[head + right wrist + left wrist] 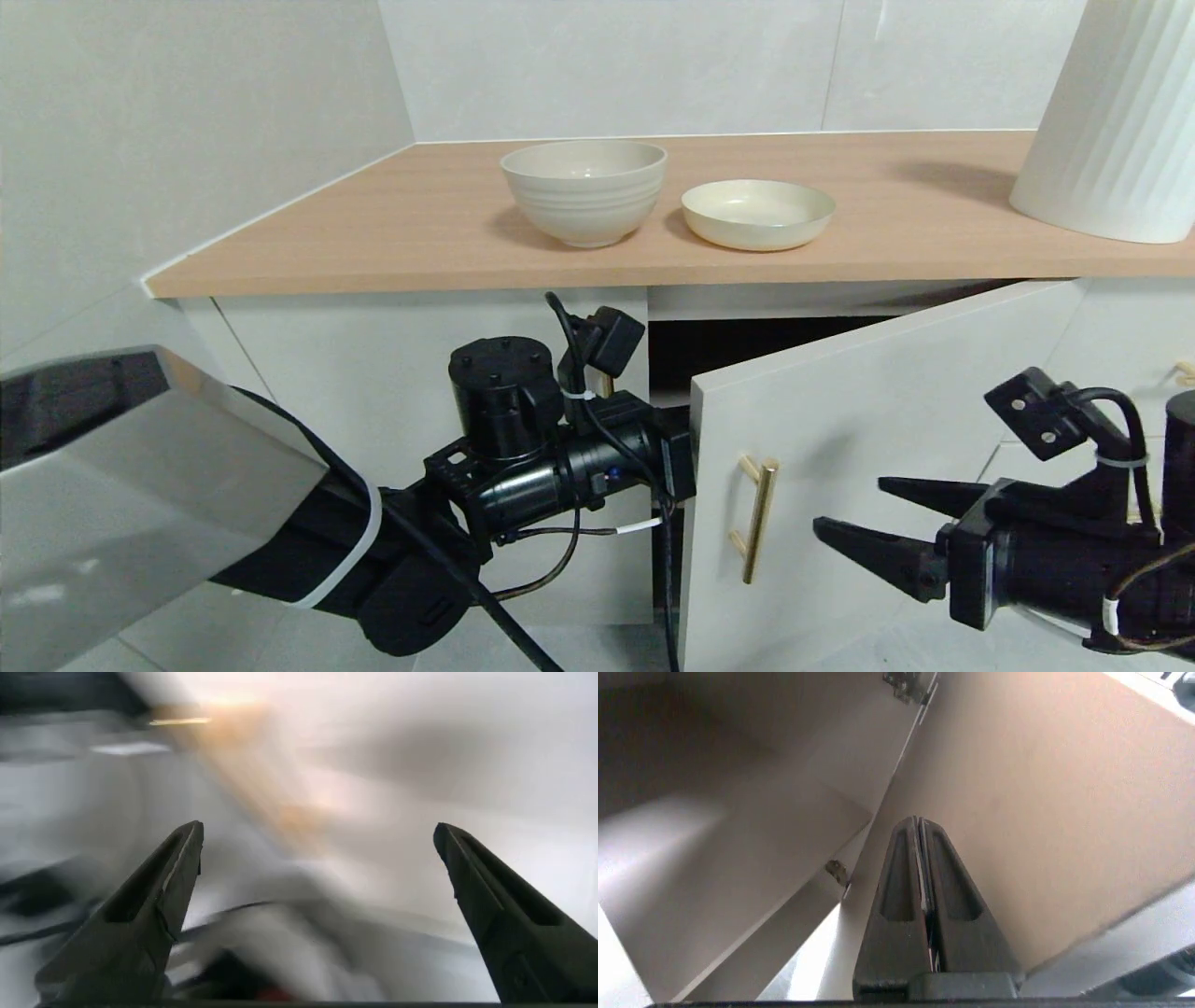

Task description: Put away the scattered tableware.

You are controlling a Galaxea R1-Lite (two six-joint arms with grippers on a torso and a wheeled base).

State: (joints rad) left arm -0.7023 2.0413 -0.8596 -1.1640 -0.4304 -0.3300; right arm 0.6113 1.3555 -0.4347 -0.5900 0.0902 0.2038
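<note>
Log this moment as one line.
left gripper: shut, behind ajar cabinet door | right gripper: open, beside door handle | bowl, shallow dish: on countertop

Cream bowl (584,191) with faint ribbed bands; paler cream dish (757,214); light wood-grain worktop (392,233); plain white door (887,401), brass-gold handle (761,513); white fluted vessel (1120,131).

We see a cabinet (373,233) with a pale, light-brown top. On it a deep cream bowl (583,191) stands upright, with faint ridges around its side. Just beside it, to its right and not touching, sits a shallow cream dish (757,214). Well apart from both, at the cabinet's right end, stands a tall white ribbed vessel (1116,121).
</note>
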